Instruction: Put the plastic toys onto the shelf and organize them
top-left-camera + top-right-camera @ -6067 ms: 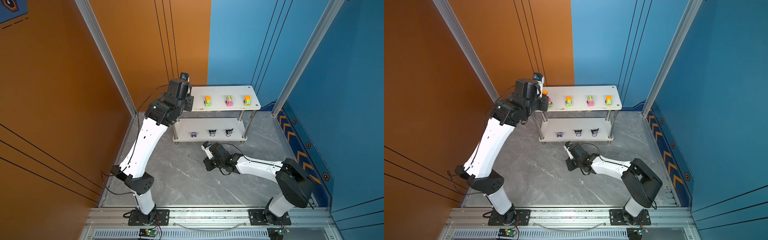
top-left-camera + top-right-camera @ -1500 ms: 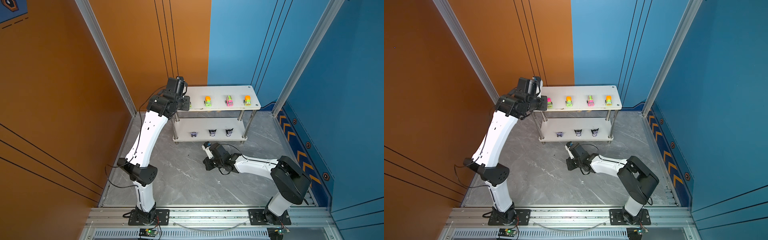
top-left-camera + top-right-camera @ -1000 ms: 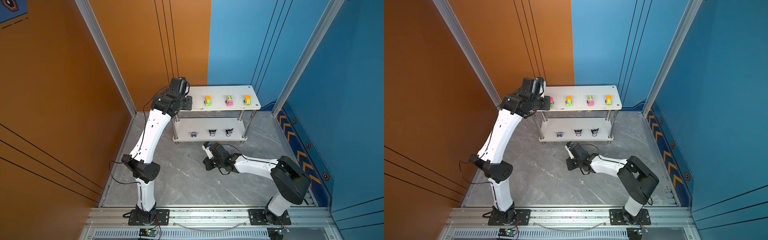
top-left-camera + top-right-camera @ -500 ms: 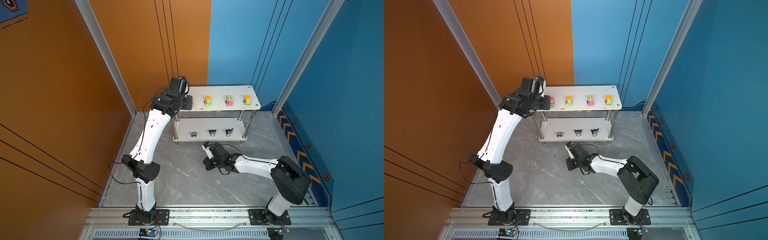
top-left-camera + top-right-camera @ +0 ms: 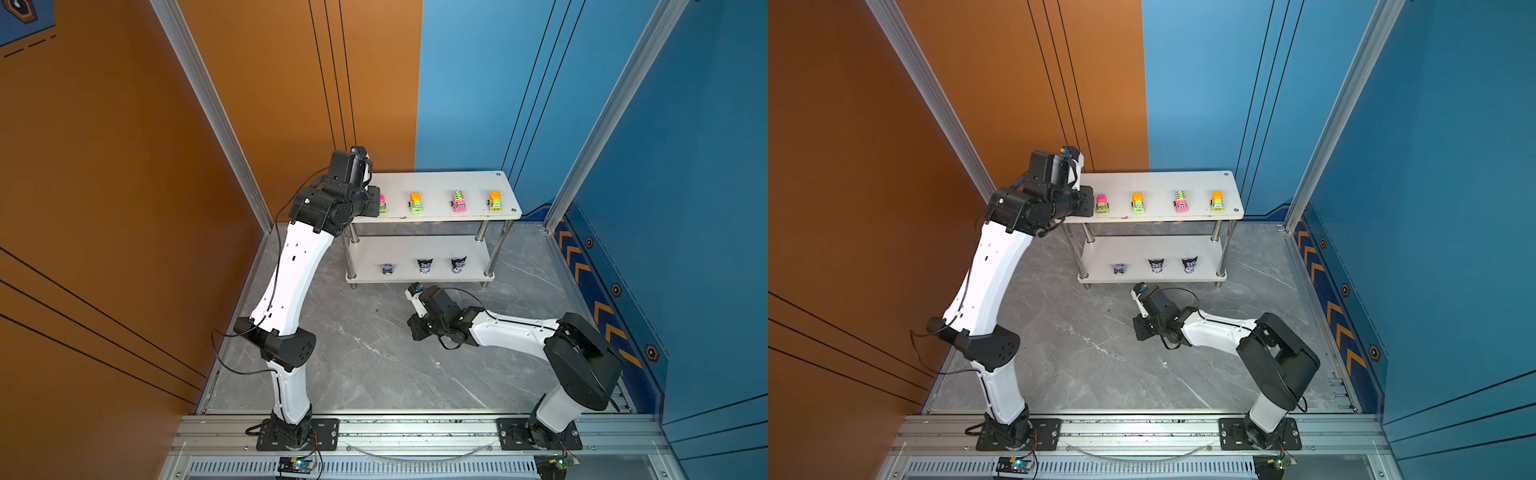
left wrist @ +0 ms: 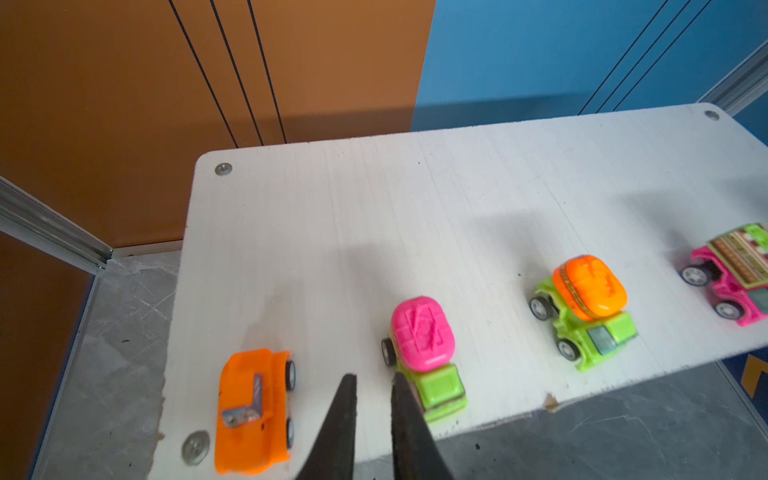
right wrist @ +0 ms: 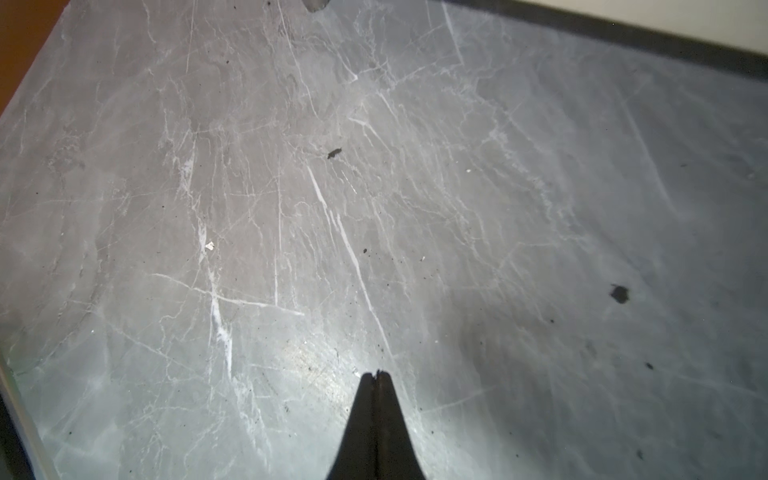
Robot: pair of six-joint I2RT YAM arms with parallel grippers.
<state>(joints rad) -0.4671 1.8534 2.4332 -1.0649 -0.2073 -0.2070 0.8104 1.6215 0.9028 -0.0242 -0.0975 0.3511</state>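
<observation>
Left gripper over the shelf's top tier; all eight toys on the shelf.

We note the left gripper (image 6: 372, 376) at the left end of the shelf (image 5: 436, 183), over the top tier, jaws a narrow slit apart with nothing between them, poised between the orange truck (image 6: 253, 411) and the pink-topped green truck (image 6: 424, 345); we cannot tell whether one finger touches that truck's cab. Spaced along the same front edge we see an orange-topped green truck (image 6: 586, 303), a pink bus (image 6: 735, 274) and, in a top view, a second orange-topped green truck (image 5: 494, 200) at the right end. Three cat-eared figurines (image 5: 424, 266) stand in a row on the lower tier. The right gripper (image 7: 376, 374) is closed and empty, low over the grey marble worktop (image 7: 291, 208) in front of the shelf.
</observation>
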